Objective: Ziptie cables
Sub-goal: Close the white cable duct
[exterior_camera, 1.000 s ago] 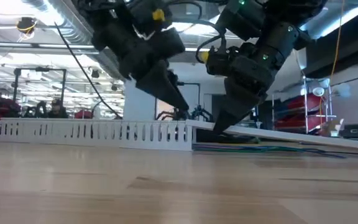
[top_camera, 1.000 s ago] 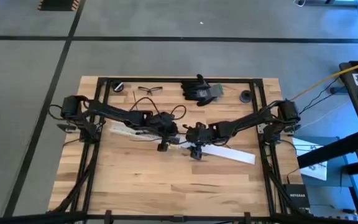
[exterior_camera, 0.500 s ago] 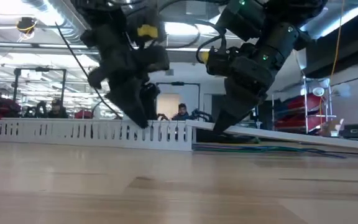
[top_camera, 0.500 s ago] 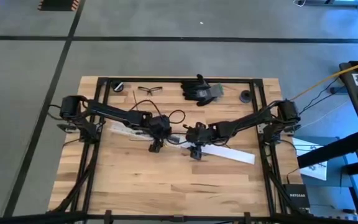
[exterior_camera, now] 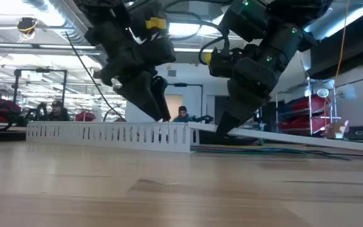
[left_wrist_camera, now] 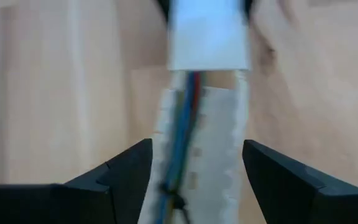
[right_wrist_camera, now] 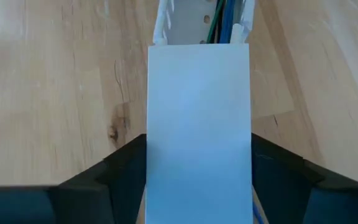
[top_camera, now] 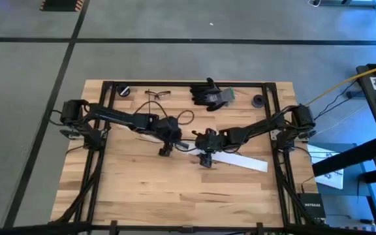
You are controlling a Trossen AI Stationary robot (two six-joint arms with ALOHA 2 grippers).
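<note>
The cables point(left_wrist_camera: 180, 134) are lying lengthwise in the slotted duct point(exterior_camera: 109, 133) at mid-table, running left to right. The left gripper point(left_wrist_camera: 194, 163) is straddling the duct, jaws wide. The right gripper point(right_wrist_camera: 199, 163) is clamping the flat cover point(right_wrist_camera: 199, 124) over the duct's end.

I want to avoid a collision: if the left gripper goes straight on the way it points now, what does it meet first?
Probably the slotted white channel holding the cables, between the open left gripper fingers; depth unclear.
</note>
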